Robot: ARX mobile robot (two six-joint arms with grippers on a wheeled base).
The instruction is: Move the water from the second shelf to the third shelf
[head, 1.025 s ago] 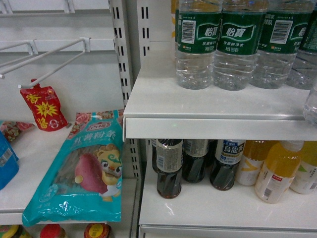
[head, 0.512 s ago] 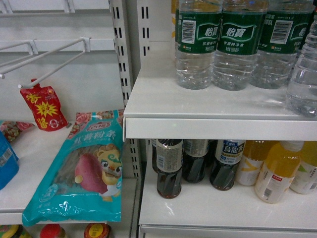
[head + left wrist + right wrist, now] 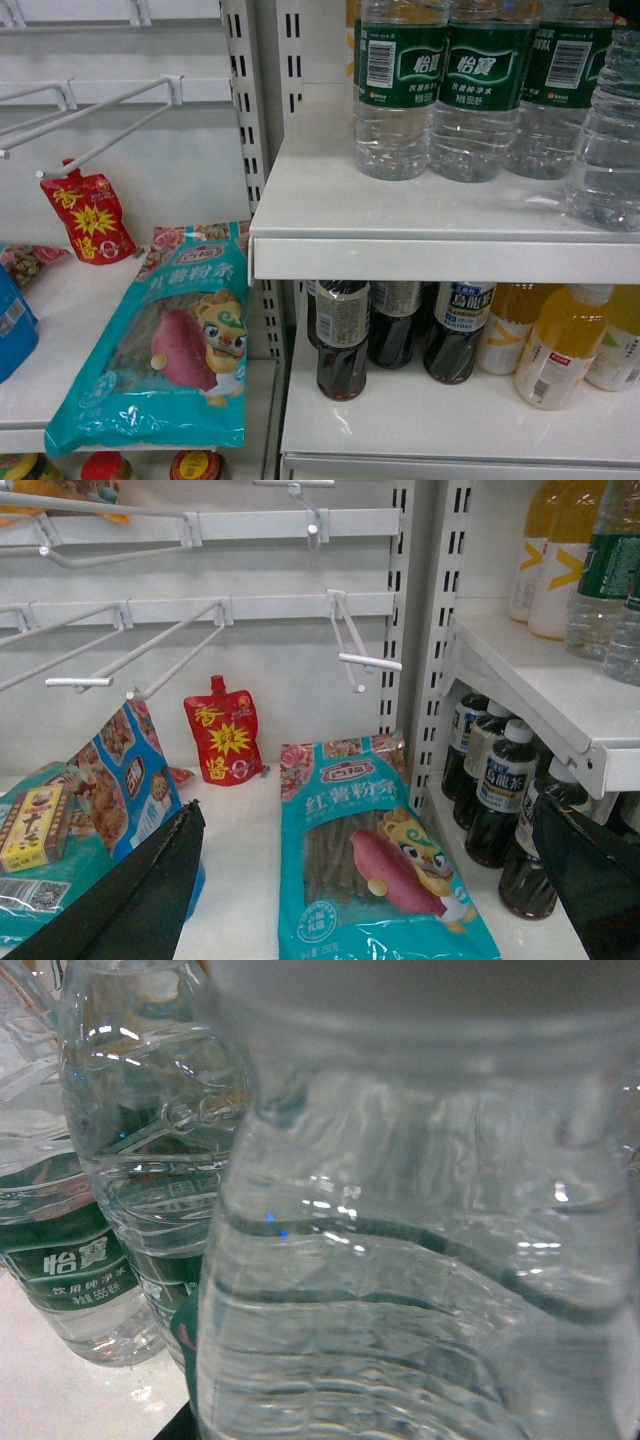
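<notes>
Since a moment ago the water bottle [image 3: 606, 140] at the right edge has come further left and up, and now stands on the white shelf [image 3: 400, 215] just right of the row of green-labelled water bottles [image 3: 480, 90]. It fills the right wrist view; that gripper's grip cannot be told. The left gripper [image 3: 380, 880] hangs wide open, holding nothing, facing the sweet-potato noodle packet [image 3: 370, 850].
</notes>
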